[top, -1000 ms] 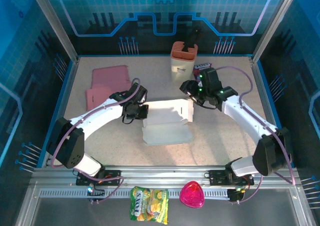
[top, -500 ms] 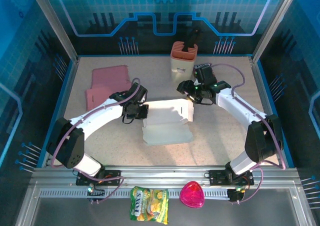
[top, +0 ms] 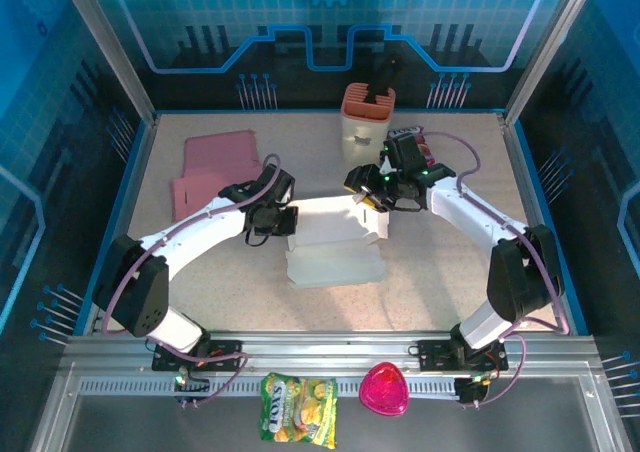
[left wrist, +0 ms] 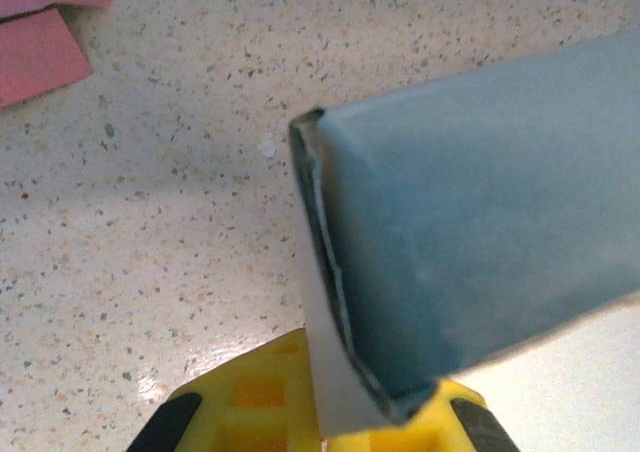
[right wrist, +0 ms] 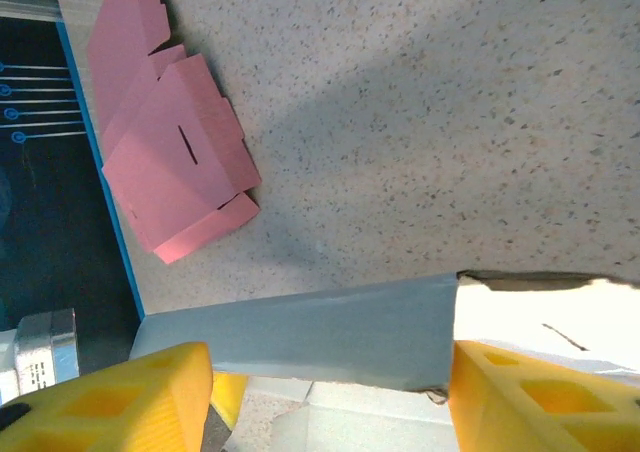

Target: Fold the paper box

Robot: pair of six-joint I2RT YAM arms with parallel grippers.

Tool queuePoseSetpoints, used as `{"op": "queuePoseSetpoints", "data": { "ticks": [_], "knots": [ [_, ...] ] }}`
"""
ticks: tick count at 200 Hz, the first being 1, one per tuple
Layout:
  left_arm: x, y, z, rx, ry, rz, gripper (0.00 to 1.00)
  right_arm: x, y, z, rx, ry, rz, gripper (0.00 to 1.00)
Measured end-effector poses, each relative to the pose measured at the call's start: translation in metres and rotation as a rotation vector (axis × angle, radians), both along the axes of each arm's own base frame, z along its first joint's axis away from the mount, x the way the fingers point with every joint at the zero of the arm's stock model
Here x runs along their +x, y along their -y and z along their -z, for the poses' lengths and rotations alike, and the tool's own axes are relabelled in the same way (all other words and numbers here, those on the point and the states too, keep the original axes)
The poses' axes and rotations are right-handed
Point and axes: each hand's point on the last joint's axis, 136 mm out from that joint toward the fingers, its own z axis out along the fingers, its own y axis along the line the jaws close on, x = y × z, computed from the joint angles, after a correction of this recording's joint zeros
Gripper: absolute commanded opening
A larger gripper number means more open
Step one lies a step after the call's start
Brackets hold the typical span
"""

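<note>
White paper box (top: 335, 247) on surface (top: 450, 272) | left claw (top: 283, 222) pinching its edge | right claw (top: 365, 197) spread over its wall

**Little print you can read here**

You have one piece of near-legible lettering: the yellow-green snack packet (top: 297, 408), lying just on the near side of the front rail (top: 330, 357), carries a blue brand word that looks like "LOYS", though it is too small to be sure. Far beyond the rail, a small dark packet (top: 408, 131) carries white print too small to read.
</note>
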Motion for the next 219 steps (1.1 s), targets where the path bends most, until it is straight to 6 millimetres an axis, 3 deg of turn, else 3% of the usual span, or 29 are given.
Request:
{"op": "queuePoseSetpoints", "data": {
  "ticks": [46, 90, 139, 219],
  "knots": [
    [0.009, 0.005, -0.01, -0.035, 0.06, 0.0, 0.0, -0.005, 0.004, -0.009, -0.008, 0.035, -0.016, 0.65],
    [0.016, 0.011, -0.022, -0.073, 0.111, 0.004, 0.0, -0.045, 0.053, -0.027, -0.038, 0.152, 0.037, 0.64],
    [0.017, 0.014, -0.024, -0.088, 0.121, 0.009, 0.0, -0.059, 0.067, 0.015, -0.106, 0.085, 0.032, 0.63],
    [0.017, 0.015, -0.024, -0.093, 0.118, 0.011, 0.0, -0.049, 0.079, 0.037, -0.162, 0.068, 0.037, 0.62]
  ]
}}
